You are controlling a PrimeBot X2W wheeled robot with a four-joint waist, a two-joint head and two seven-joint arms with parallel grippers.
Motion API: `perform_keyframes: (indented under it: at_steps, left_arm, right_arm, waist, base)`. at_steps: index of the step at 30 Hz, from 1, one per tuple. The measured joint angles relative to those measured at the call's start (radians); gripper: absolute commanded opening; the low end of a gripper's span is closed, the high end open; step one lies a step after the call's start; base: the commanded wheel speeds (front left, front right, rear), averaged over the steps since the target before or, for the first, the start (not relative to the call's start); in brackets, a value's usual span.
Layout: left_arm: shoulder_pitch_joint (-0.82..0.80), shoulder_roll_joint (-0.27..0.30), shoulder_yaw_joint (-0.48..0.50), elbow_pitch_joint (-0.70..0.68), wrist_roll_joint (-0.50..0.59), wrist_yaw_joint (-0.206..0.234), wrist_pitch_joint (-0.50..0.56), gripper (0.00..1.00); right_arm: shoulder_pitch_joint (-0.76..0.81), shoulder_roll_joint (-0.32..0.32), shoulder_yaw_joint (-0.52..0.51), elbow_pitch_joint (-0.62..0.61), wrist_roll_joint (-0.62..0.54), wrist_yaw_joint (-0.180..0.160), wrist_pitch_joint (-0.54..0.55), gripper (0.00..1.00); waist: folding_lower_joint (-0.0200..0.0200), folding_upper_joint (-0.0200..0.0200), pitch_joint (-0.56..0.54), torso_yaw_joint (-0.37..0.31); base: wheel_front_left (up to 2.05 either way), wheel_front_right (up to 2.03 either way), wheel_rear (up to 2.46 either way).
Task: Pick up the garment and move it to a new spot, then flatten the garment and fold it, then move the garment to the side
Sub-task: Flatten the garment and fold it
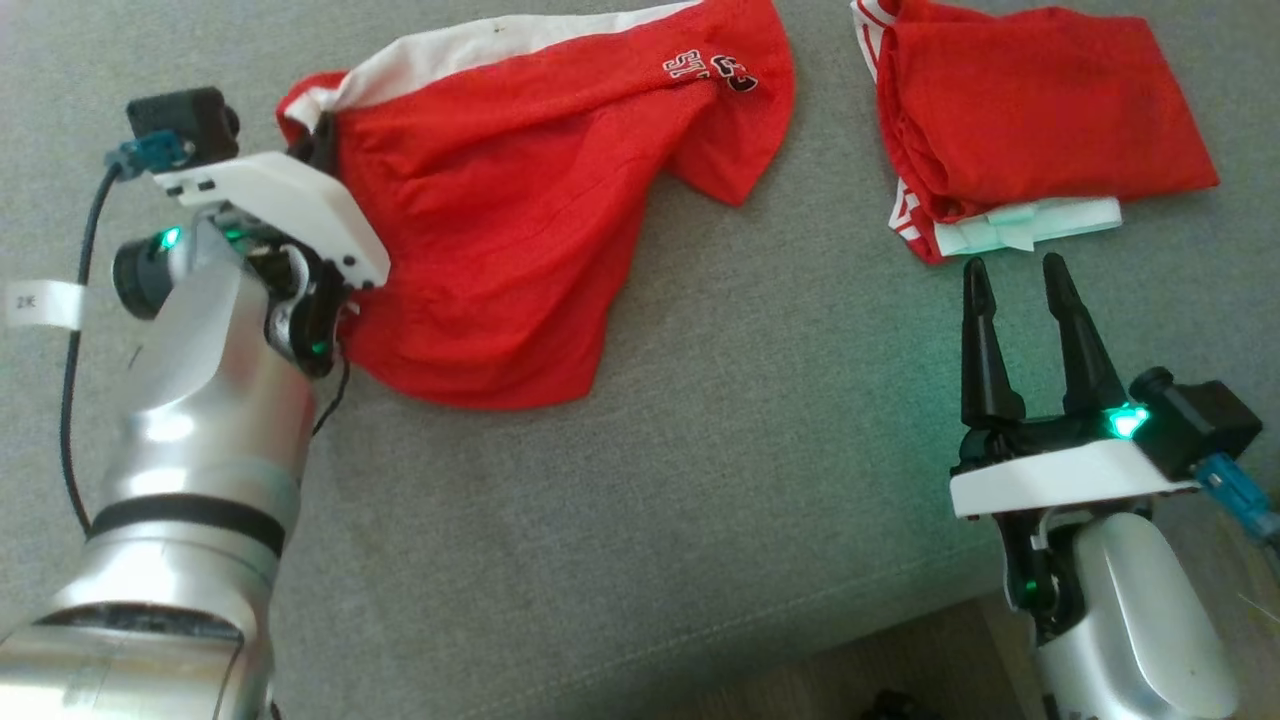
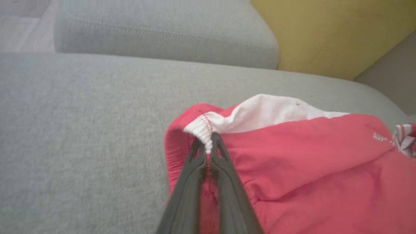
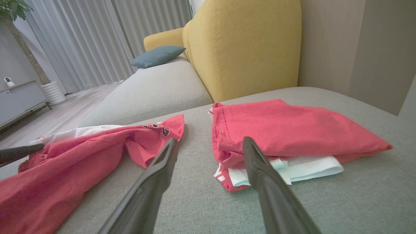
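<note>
My left pincer (image 2: 208,139) was clamped tight, both dark fingers pressed together on the gathered white waistband (image 2: 203,131) of the garment (image 2: 308,156). That was the grip, right at the garment's left end, where a line of red stitching crossed the elastic.

And the garment itself: red mesh-looking shorts, crumpled rather than flat, sprawled across the left half of the grey sofa cushion (image 1: 750,450). The white band ran along the far edge, and the red cloth bunched into long folds that fanned away from my grip toward the near side. One leg flopped off to the right, ending in a loose point.

Writing? There was white lettering with a dark outline near the far right hem (image 1: 710,70), but the cloth had creased over it and I couldn't read it. A white tag (image 1: 40,303) on the cable by my left arm carried small dark writing that began with a 2.

Over on the right, my right pincer (image 1: 1016,270) stood wide open, holding nothing, fingertips just short of a folded pile (image 1: 1040,110): a red piece on top, a pale white one peeking out underneath, and red-and-white striped trim at the left edge.

Farther off were a yellow backrest (image 3: 243,48) and a blue pillow (image 3: 157,56).
</note>
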Motion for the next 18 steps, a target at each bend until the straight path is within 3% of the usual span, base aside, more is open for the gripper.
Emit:
perform_keyframes:
  at_steps: [10,18]
  left_arm:
    - [-0.036,0.003,-0.024,-0.022,0.002,-0.033,-0.143,0.00]
    - [-0.086,0.031,-0.027,-0.109,0.022,-0.045,-0.162,0.00]
  right_arm:
    - [0.000,0.000,0.016,0.016,0.018,0.000,0.000,1.00]
    - [0.000,0.000,0.040,0.028,0.037,0.000,0.000,1.00]
  waist:
    - [0.0000,0.0000,-0.046,-0.006]
    - [0.0000,0.0000,-0.089,-0.025]
  base:
    - [0.00,0.00,0.00]
    - [0.00,0.00,0.00]
